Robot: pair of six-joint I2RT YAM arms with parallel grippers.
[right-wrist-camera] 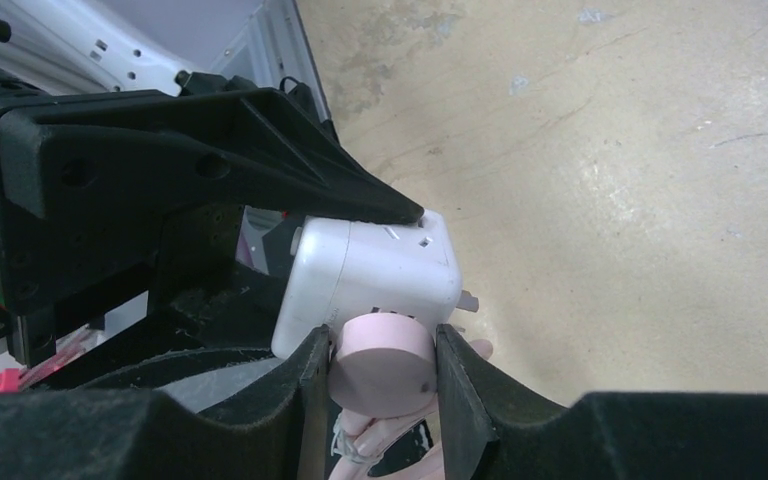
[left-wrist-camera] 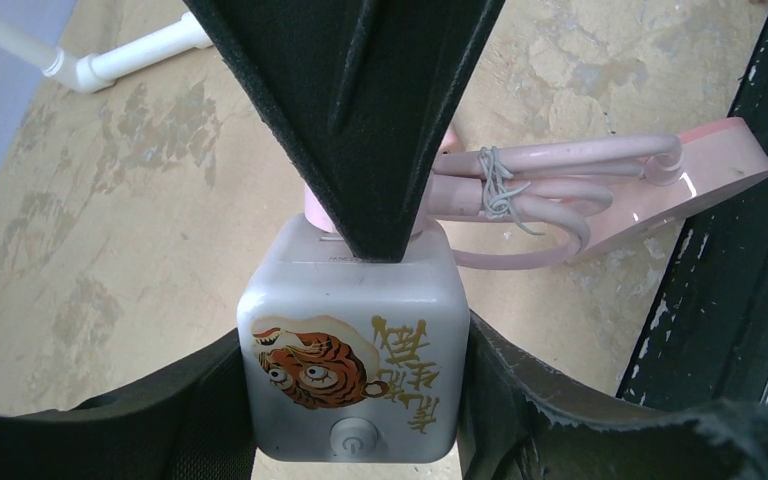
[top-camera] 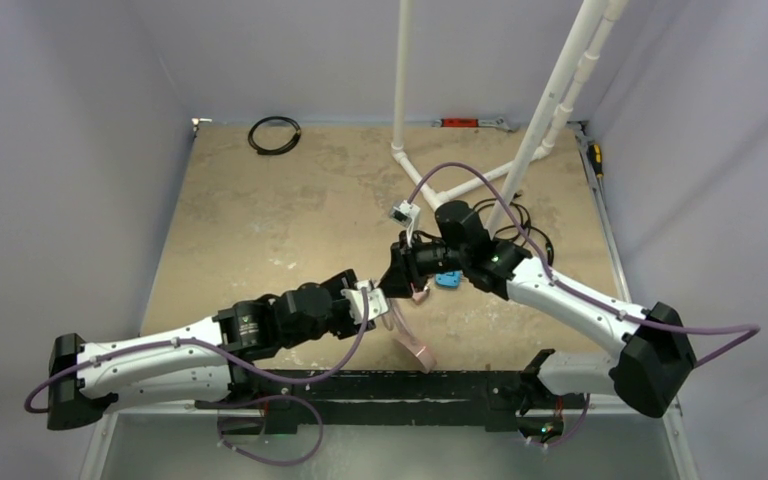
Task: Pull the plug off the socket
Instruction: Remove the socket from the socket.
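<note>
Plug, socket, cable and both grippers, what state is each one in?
plug, seated against the socket, not yet out
socket, gripped at its sides, plug attached
cable, looped and tied in a bundle
left gripper, shut on the socket
right gripper, shut on the plug

1. The socket (left-wrist-camera: pixel 350 330) is a white-grey cube with rounded corners. One face carries a tiger picture, gold characters and a small round button. It sits near the middle of the scene, a little toward the near edge, clamped on two opposite sides by the left gripper (left-wrist-camera: pixel 355 345).
2. The plug (right-wrist-camera: pixel 385 362) is a pink rounded head seated against one face of the socket, pinched by the right gripper (right-wrist-camera: pixel 380 340). Its thin pink cable (left-wrist-camera: pixel 550 170) is looped into a bundle bound with a wire tie (left-wrist-camera: pixel 500 185).
</note>
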